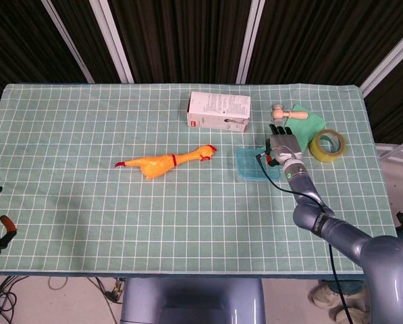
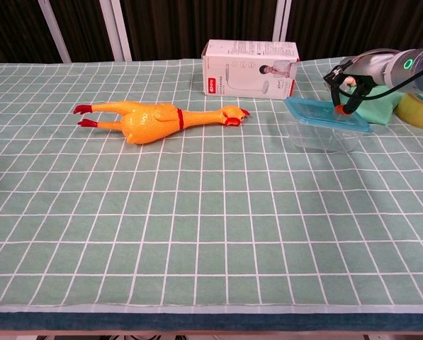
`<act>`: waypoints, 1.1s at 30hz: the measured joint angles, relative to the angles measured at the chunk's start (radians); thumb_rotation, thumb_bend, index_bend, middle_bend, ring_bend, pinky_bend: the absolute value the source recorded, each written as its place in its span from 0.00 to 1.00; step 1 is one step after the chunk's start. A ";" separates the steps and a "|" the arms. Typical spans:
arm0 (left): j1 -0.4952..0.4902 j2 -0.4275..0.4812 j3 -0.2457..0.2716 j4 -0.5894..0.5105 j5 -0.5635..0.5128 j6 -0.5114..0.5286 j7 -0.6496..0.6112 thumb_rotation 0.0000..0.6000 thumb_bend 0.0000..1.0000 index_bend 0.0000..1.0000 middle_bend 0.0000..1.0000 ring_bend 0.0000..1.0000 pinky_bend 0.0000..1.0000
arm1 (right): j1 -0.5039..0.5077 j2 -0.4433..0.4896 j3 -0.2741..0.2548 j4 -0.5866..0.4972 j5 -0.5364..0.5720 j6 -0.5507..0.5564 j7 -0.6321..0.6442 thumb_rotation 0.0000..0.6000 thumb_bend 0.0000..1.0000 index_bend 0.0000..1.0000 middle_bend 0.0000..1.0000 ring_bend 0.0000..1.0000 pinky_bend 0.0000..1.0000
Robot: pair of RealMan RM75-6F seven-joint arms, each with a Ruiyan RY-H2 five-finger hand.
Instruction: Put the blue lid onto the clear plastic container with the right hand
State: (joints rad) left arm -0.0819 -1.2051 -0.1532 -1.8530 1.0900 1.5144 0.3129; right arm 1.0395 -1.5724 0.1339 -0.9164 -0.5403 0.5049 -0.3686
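Lid (image 2: 324, 113) atop container (image 2: 323, 134), right of rubber chicken (image 2: 154, 119), before box (image 2: 250, 69).

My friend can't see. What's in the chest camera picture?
The robot's right hand holds a blue lid tilted on a clear plastic container. On the green checked table also lie a rubber chicken and a white box.

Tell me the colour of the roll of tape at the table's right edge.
The roll of tape is yellow, and shows best in the head view.
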 measured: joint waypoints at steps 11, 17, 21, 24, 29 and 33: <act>0.000 -0.001 0.000 0.001 0.000 0.000 0.001 1.00 0.77 0.09 0.00 0.00 0.00 | 0.004 0.004 -0.019 -0.001 0.018 -0.011 -0.007 1.00 0.46 0.63 0.00 0.00 0.00; 0.000 -0.001 0.000 0.001 0.002 0.001 0.000 1.00 0.77 0.09 0.00 0.00 0.00 | 0.005 0.008 -0.015 -0.010 0.018 0.003 0.000 1.00 0.46 0.61 0.00 0.00 0.00; 0.000 -0.001 0.000 0.000 0.005 0.003 -0.001 1.00 0.77 0.09 0.00 0.00 0.00 | 0.000 0.014 0.009 -0.024 0.002 0.049 0.023 1.00 0.44 0.31 0.00 0.00 0.00; 0.001 -0.001 0.000 0.001 0.009 0.005 -0.004 1.00 0.77 0.09 0.00 0.00 0.00 | -0.010 0.027 0.029 -0.048 -0.023 0.105 0.042 1.00 0.32 0.03 0.00 0.00 0.00; 0.001 -0.002 0.002 0.004 0.017 0.006 -0.005 1.00 0.77 0.10 0.00 0.00 0.00 | -0.050 0.084 0.059 -0.170 -0.091 0.219 0.084 1.00 0.29 0.00 0.00 0.00 0.00; 0.000 -0.004 0.005 0.008 0.025 0.007 -0.004 1.00 0.77 0.10 0.00 0.00 0.00 | -0.106 0.158 0.079 -0.320 -0.170 0.348 0.124 1.00 0.28 0.00 0.00 0.00 0.00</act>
State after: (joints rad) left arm -0.0814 -1.2095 -0.1487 -1.8450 1.1147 1.5217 0.3094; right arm 0.9331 -1.4147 0.2125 -1.2361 -0.7108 0.8527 -0.2445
